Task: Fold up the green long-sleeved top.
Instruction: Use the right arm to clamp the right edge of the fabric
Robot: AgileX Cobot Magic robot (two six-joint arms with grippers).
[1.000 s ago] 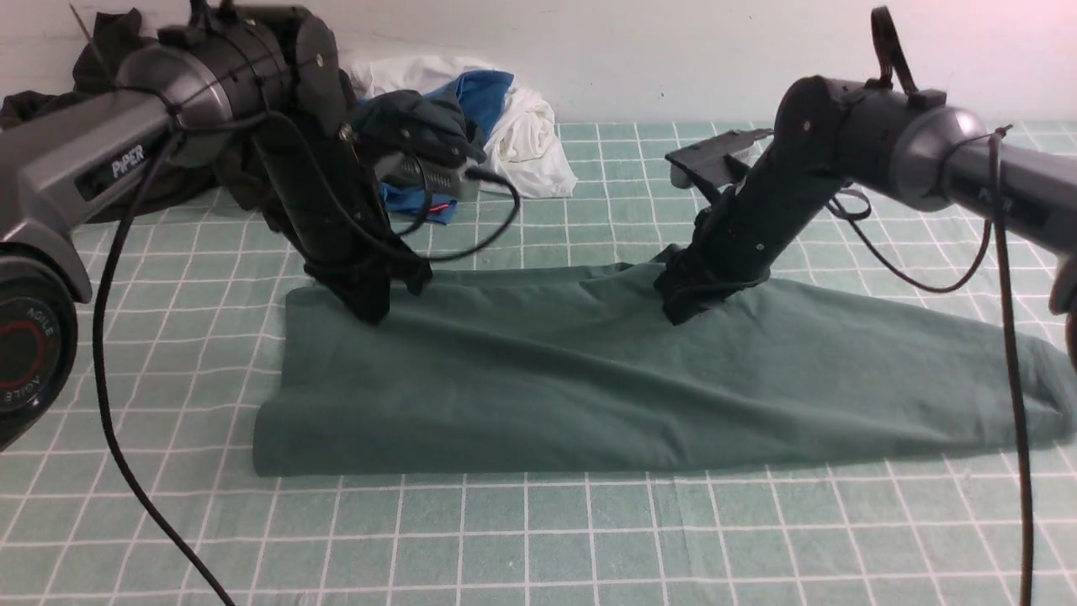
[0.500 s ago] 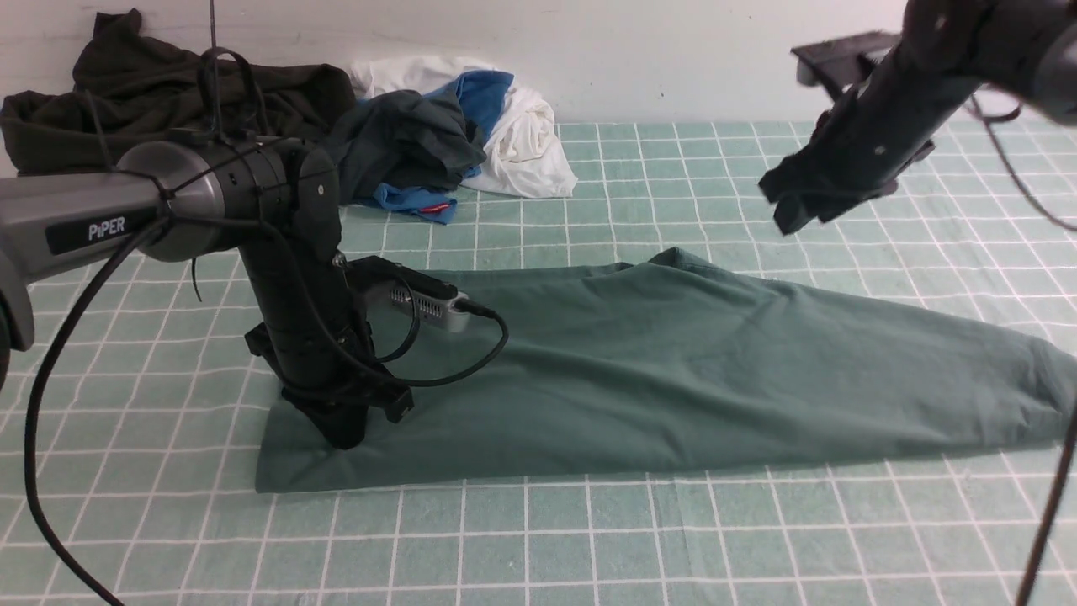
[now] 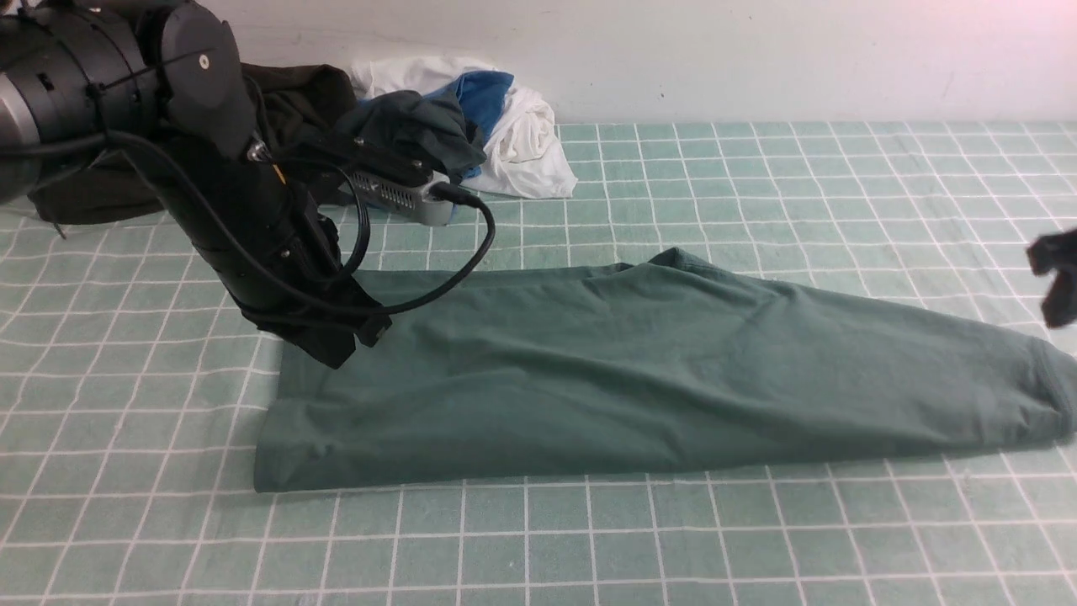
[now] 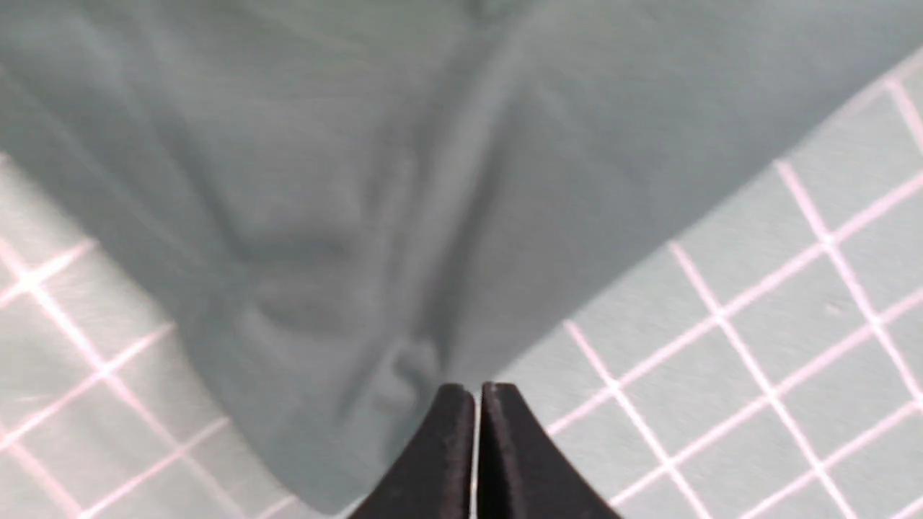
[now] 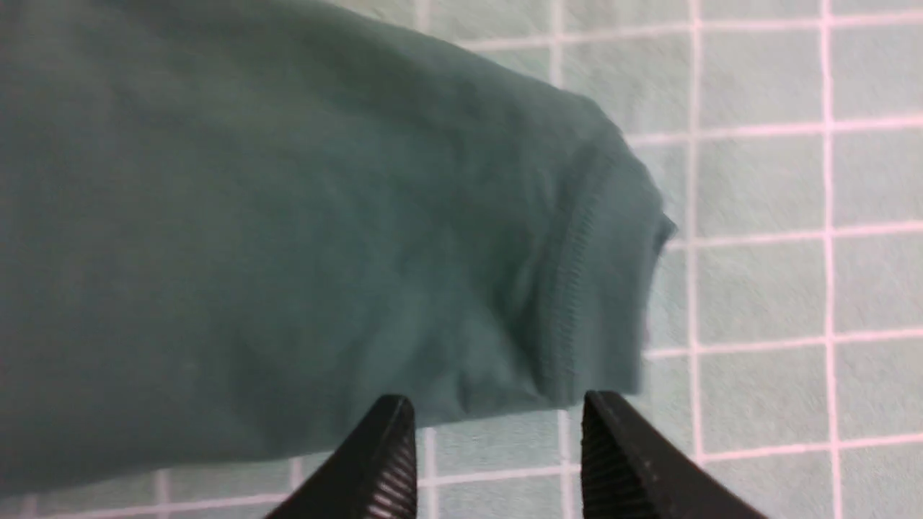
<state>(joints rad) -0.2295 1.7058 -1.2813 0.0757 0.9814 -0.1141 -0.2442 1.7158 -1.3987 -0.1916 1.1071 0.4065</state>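
Observation:
The green long-sleeved top [image 3: 639, 370] lies folded into one long strip across the checked mat, plain side up, and its ribbed end [image 3: 1043, 387] is at the right. My left gripper [image 3: 336, 358] is shut above the strip's near-left corner. In the left wrist view the cloth [image 4: 360, 180] puckers right at the closed tips of the left gripper [image 4: 470, 389], and no cloth shows between them. My right gripper [image 3: 1052, 278] hangs open at the right edge, above the ribbed end. In the right wrist view the right gripper [image 5: 497, 407] holds nothing, just short of the top's ribbed band [image 5: 577, 288].
A blackish-olive garment [image 3: 307, 88] lies at the back left behind my left arm. Beside it is a pile of dark grey-green, blue and white cloth [image 3: 505, 126]. The left arm's cable [image 3: 475, 252] loops over the top's far edge. The checked mat [image 3: 589, 539] reaches the back wall.
My right arm lifted off the middle of the top and swung away to the right edge. My shut left gripper slid from the far-left edge to the near-left corner, then up.

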